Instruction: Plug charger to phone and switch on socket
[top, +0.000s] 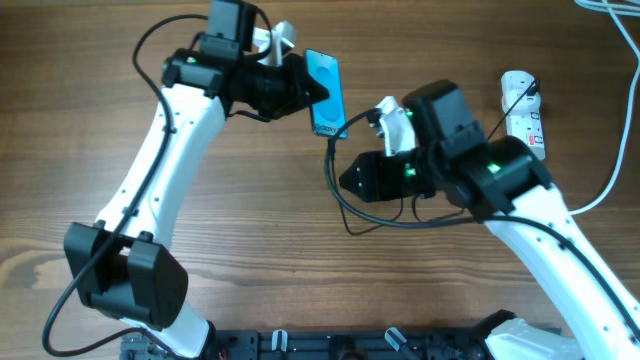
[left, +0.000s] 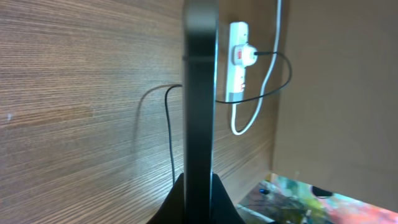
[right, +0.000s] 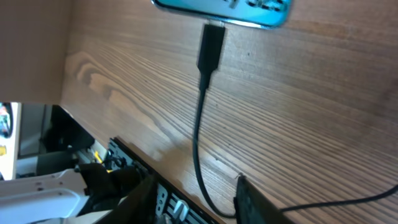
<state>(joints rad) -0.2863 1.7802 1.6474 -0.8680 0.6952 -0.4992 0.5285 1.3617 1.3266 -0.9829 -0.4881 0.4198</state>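
Plugging looks incomplete: charger (right: 211, 43) connector not fully seated in phone (top: 324, 76).
Left gripper (left: 198, 208) clamps phone; right gripper (right: 198, 199) fingers apart; charger connector next.

- The wooden table (top: 250, 250) is carrying the socket, its brown grain running from side to side in the overhead view.
- The socket (top: 524, 115) is lying flat near the far right corner.
- The thick white lead (left: 267, 81) is curling over the wood just beside the socket.
- The charger (top: 380, 223) is trailing from the socket and hanging in a loose loop over the middle of the table.
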